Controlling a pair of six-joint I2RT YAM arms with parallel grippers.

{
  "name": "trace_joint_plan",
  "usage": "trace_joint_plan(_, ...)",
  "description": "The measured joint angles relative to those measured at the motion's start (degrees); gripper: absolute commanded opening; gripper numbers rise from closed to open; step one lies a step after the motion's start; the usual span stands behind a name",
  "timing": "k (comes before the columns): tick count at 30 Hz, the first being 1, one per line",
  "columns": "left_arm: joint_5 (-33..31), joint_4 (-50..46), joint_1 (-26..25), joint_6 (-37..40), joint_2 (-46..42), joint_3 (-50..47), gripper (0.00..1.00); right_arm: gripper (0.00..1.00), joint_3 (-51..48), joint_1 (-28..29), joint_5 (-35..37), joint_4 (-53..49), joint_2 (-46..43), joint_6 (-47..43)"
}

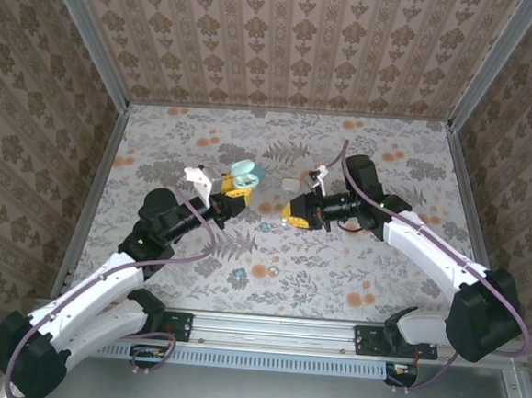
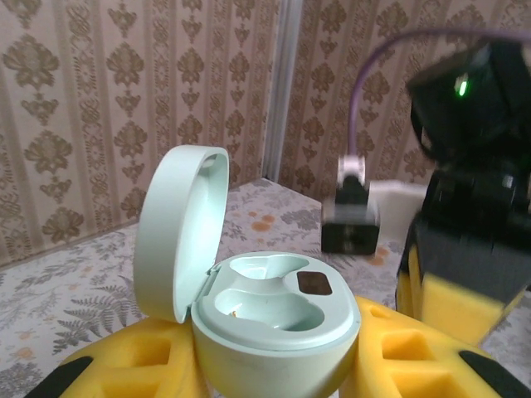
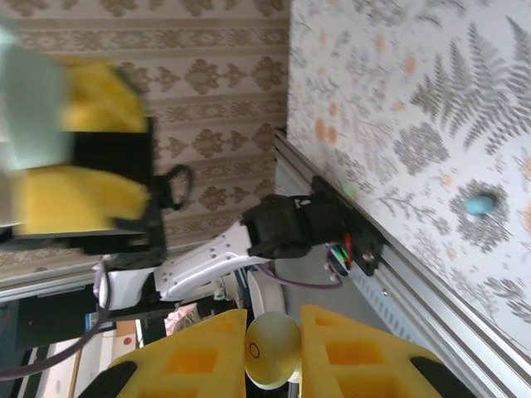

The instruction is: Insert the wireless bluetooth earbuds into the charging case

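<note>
Left arm (image 1: pixel 112 284) reaches from the near-left corner toward the middle of the worktop (image 1: pixel 351 289), forearm raised. Left fingers (image 2: pixel 398 352) are clamped on either side of one mint case (image 2: pixel 274 327), its lid (image 2: pixel 178 236) hinged open and standing up.

Right arm (image 1: pixel 419 243) bends in from the right with the wrist rolled sideways, tips facing the mint case, near but apart. Right fingers (image 3: pixel 348 356) pinch one whitish earbud (image 3: pixel 272 348).

One teal earbud (image 3: pixel 479 203) lies loose on the worktop near the front rail (image 3: pixel 440 315).

Count: cases 3, earbuds 4.
</note>
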Motion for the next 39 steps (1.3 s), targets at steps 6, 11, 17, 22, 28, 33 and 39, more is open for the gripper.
trace_joint_plan(6, 2.86, 1.01, -0.74, 3.06, 4.72, 0.0, 0.19, 0.22, 5.9, -1.86, 0.46, -2.38, -4.09, -1.55)
trace_joint_plan(11, 5.44, 2.14, -2.51, 7.54, 6.54, 0.02, 0.18, 0.23, 8.96, -2.16, 4.87, -4.61, -7.48, -8.24)
trace_joint_plan(17, 9.14, 3.21, -3.15, 9.92, 8.2, 1.46, 0.19, 0.23, 8.96, -1.36, 8.72, -4.57, -8.5, -13.81)
trace_joint_plan(22, 10.97, 4.35, -3.91, 10.54, 9.2, 2.25, 0.19, 0.23, 8.96, 0.74, 9.64, -4.59, -7.04, -17.27)
trace_joint_plan(28, 12.39, 4.76, -4.15, 10.75, 9.94, 2.75, 0.19, 0.23, 8.96, 2.1, 10.32, -4.17, -5.66, -19.34)
trace_joint_plan(33, 13.09, 5.55, -4.2, 10.73, 10.03, 2.86, 0.19, 0.23, 8.96, 2.47, 10.45, -2.91, -5.29, -19.71)
trace_joint_plan(39, 13.81, 5.84, -4.37, 10.71, 10.03, 3.43, 0.19, 0.22, 8.96, 2.51, 11.32, -2.21, -4.46, -19.74)
